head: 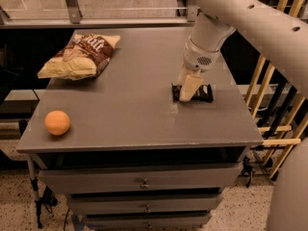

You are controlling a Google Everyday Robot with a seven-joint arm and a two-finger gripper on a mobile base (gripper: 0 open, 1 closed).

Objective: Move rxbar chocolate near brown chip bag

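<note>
A: Where is the gripper sitting?
B: It's reaching down near the desk's right edge, fingers narrow, probably pinching the rxbar chocolate lying flat there.
A: And the brown chip bag?
B: It's lying at the back-left corner, well apart. An orange is sitting front-left.

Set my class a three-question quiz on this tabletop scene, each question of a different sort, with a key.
1. True or false: the rxbar chocolate touches the brown chip bag.
2. The gripper is: A) over the orange; B) down at the rxbar chocolate; C) over the brown chip bag.
3. Which thing lies nearest the table's front edge?
Key: 1 false, they lie far apart; 2 B; 3 the orange.
</note>
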